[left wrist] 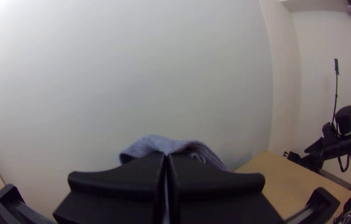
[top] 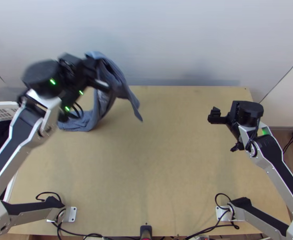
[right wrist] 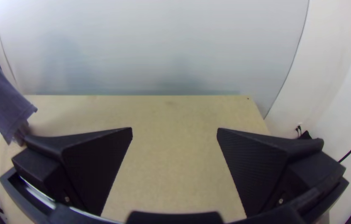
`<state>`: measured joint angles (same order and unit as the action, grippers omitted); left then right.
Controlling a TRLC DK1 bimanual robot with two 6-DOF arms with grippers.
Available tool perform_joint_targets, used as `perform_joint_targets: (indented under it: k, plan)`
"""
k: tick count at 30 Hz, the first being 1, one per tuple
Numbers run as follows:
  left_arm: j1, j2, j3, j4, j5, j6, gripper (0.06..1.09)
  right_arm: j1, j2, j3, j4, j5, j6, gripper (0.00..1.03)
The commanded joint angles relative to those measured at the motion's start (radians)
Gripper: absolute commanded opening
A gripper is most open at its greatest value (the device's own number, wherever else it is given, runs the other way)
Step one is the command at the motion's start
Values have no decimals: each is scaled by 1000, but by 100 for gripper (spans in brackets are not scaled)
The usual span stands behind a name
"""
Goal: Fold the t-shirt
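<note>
Top view shows a blue-grey cloth t-shirt (top: 121,86) pinched in the left arm's black claw (top: 99,75). It hangs below that claw, all bunched and droopy, with one pointy bit. The right arm's black claw (top: 214,115) is wide apart, holding nothing.

No txt — none legible
</note>
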<state>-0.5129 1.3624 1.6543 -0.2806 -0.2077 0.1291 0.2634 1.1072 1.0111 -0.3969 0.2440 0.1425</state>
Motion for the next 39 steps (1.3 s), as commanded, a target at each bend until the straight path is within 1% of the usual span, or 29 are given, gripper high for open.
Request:
perform_joint_targets:
  k: [1,4,7,14,16,21,31,39]
  plan:
    - [-173,-34,-248,124,-68,6,9,-18,-41,-34,1,-2,17,95]
    - [-220,-23,-332,207,-84,7,9,-24,-56,-51,1,-2,19,95]
    - [-265,14,-370,251,-91,6,9,-32,-75,-72,1,-2,17,95]
    - [-340,141,-363,347,-108,6,9,-55,-138,-141,1,-2,17,95]
    - [-365,188,-338,371,-134,7,9,-59,-153,-161,1,-2,17,95]
    - [-397,322,-226,400,-160,7,9,-64,-184,-206,3,-2,19,95]
    - [-460,550,-14,402,-159,-11,9,-69,-224,-292,24,0,20,95]
    - [-486,704,114,402,-159,-17,9,-101,-280,-355,27,-2,35,95]
